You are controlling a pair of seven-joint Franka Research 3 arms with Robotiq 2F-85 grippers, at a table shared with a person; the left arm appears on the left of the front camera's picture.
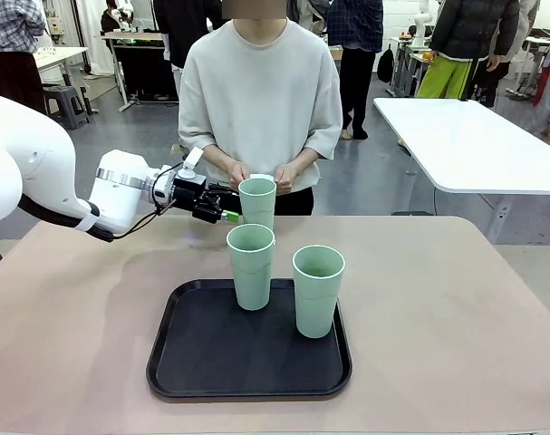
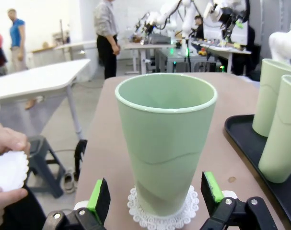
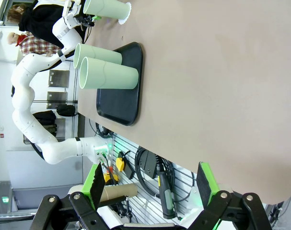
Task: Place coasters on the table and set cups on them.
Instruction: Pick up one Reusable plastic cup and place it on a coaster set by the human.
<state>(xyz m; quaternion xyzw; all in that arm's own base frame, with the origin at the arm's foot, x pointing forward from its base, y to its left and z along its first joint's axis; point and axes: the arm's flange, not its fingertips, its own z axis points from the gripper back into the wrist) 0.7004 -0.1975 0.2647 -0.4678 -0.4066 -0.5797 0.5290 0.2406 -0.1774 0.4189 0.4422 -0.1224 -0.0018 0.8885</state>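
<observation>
One cup on its coaster, the left hand spread around it.
The left hand's green pads stood apart on either side of the cup, just clear of its sides; the cup sat upright on the coaster, on the surface beyond the black tray. Two other cups stood on the tray. The person (at the far side) held another coaster. The right hand had its fingers wide apart too.

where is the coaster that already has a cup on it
In the left wrist view the white coaster lies on the beige table under a mint-green cup, flanked by the open left gripper, beyond the black tray toward the person.
</observation>
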